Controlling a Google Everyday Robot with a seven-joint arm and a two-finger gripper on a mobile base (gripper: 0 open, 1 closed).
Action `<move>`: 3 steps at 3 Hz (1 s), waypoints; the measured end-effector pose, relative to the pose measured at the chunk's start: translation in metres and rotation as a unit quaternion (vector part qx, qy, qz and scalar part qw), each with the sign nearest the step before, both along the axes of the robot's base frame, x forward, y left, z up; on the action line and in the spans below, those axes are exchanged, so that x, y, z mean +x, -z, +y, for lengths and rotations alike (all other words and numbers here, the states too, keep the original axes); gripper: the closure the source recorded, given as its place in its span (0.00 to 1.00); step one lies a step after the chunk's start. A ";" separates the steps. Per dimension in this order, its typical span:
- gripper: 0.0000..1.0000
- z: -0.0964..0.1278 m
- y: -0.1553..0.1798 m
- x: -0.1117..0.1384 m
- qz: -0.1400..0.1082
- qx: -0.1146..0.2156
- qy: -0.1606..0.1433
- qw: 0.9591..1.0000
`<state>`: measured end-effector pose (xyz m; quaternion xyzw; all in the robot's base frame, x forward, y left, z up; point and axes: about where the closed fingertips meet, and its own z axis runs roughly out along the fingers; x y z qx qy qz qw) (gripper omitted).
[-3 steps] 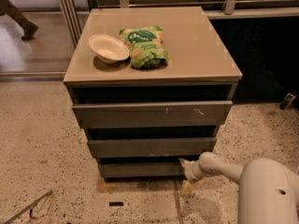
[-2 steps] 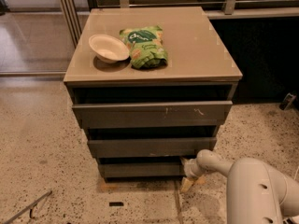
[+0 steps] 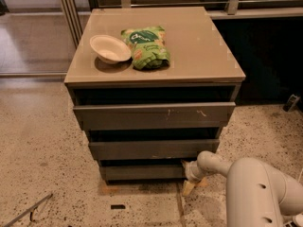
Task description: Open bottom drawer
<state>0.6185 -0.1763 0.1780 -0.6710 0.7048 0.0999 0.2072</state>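
The bottom drawer is the lowest and slimmest of three grey-brown fronts, plain and flat, with a dark gap above it. My white arm reaches in from the lower right. My gripper is at the drawer's right end, just above the floor. One pale finger points down toward the floor beside the drawer's corner. The middle drawer and the widest top drawer with white scratches sit above.
On the cabinet top lie a white bowl and a green snack bag. A metal railing stands behind at the left. A dark counter base is at the right. The floor is speckled terrazzo.
The arm's body has come further into the frame from the lower right. The gripper stays at the bottom drawer's right end. The drawers have not moved.
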 end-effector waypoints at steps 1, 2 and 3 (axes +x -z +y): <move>0.00 -0.001 0.005 -0.004 0.016 -0.011 0.002 1.000; 0.00 -0.001 0.007 -0.010 0.033 -0.017 0.003 0.999; 0.00 -0.002 0.008 -0.019 0.053 -0.020 0.001 0.998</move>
